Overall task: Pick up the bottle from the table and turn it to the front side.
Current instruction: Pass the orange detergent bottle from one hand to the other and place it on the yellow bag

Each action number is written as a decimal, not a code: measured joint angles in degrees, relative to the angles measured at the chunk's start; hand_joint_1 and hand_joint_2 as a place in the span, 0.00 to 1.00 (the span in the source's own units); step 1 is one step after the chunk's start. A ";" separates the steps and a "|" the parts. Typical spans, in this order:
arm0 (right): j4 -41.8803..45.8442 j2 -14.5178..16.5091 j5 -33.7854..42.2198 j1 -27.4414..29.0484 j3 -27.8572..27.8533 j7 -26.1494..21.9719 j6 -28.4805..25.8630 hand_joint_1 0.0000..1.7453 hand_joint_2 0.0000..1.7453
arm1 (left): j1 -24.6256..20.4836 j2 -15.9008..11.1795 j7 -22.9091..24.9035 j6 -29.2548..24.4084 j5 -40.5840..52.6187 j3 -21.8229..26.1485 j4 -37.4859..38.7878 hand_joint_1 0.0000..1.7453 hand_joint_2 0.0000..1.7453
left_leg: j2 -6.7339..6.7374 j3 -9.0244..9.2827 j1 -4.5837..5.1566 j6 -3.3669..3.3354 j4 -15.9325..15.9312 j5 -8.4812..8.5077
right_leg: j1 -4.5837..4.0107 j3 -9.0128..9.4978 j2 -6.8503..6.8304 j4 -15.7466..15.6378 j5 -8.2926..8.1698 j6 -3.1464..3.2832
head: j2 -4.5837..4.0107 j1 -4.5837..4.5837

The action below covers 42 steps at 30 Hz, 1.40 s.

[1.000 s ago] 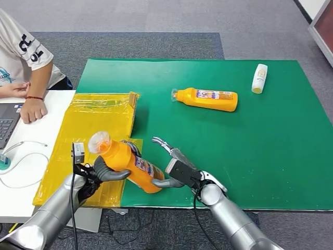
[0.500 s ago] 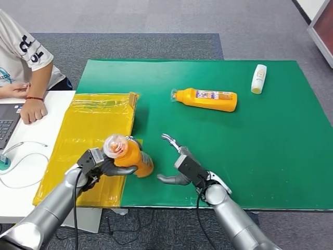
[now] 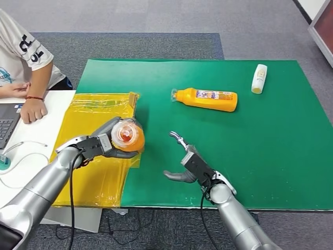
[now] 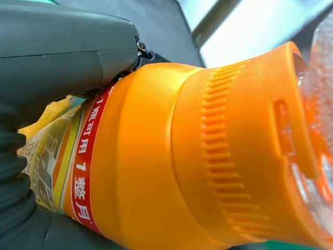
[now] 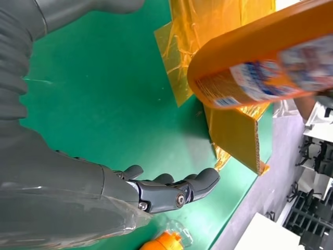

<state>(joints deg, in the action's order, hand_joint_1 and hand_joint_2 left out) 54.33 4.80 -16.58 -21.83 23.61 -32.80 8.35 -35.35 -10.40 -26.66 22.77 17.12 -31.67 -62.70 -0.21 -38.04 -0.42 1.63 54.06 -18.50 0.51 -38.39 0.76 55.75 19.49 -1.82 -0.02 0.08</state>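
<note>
The left hand (image 3: 103, 143) grasps the bottle (image 3: 127, 136), now lifted higher and swung cap-first toward the camera, over the yellow sheet (image 3: 92, 130). The right hand (image 3: 188, 162), released with fingers apart, has drawn back from the bottle. Turning looks underway.

We are looking down on grey carpet (image 3: 117, 18) stretching toward twelve o'clock. A white table (image 3: 23, 156) is sitting at nine o'clock, a person's arm (image 3: 37, 83) resting on it beside a laptop (image 3: 5, 122). A light-framed panel (image 3: 322, 23) is showing at two o'clock.
</note>
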 joint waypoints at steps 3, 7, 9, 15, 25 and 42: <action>-0.09 0.08 -0.02 -0.14 -0.09 -0.39 0.24 0.00 1.00 | -5.17 -2.49 2.33 2.33 3.61 -5.23 2.94 1.00 1.00 | 0.00 0.01 0.00 0.01 0.00 0.01 | 0.00 0.00 0.01 0.00 -0.01 0.01 | 0.00 -0.01; -0.17 0.24 0.03 -0.31 -0.07 -0.55 0.38 0.00 1.00 | -11.41 -4.49 5.62 3.72 7.75 -12.75 7.00 1.00 1.00 | 0.01 0.01 0.00 0.01 0.00 0.04 | 0.00 0.01 0.01 0.01 -0.06 0.01 | 0.00 0.01; -0.17 0.31 0.05 -0.47 -0.07 -0.55 0.39 0.00 1.00 | -13.25 -5.01 6.13 3.73 8.22 -15.30 8.51 1.00 1.00 | 0.00 0.01 0.01 0.01 0.00 0.05 | 0.01 0.02 0.01 0.01 -0.06 0.00 | 0.00 0.01; -0.21 0.44 0.08 -0.87 -0.07 -0.55 0.40 0.00 1.00 | -15.40 -5.77 6.44 3.70 8.41 -19.29 10.96 1.00 1.00 | -0.01 0.01 0.03 -0.02 0.01 0.02 | 0.03 0.07 0.00 0.00 -0.02 -0.03 | 0.00 -0.01; -0.28 0.44 0.08 -0.87 -0.07 -0.55 0.40 0.00 1.00 | -16.04 -6.03 6.44 3.62 8.41 -21.85 12.54 1.00 1.00 | 0.00 0.03 0.04 -0.02 0.01 0.01 | 0.04 0.07 0.00 0.00 0.01 -0.04 | 0.00 -0.01; -0.32 0.46 0.08 -0.88 -0.07 -0.55 0.40 0.00 1.00 | -16.47 -6.04 6.44 3.61 8.41 -22.38 13.20 1.00 1.00 | 0.00 0.07 0.04 -0.02 0.01 0.02 | 0.04 0.12 0.00 0.00 0.01 -0.04 | 0.00 0.00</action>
<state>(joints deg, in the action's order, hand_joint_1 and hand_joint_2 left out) 54.01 5.27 -16.50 -22.71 23.54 -33.35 8.75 -51.83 -16.44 -20.22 26.38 25.53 -54.05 -49.51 -0.22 -37.97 -0.38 1.60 54.06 -18.48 0.56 -38.27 0.75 55.75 19.49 -1.86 -0.02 0.07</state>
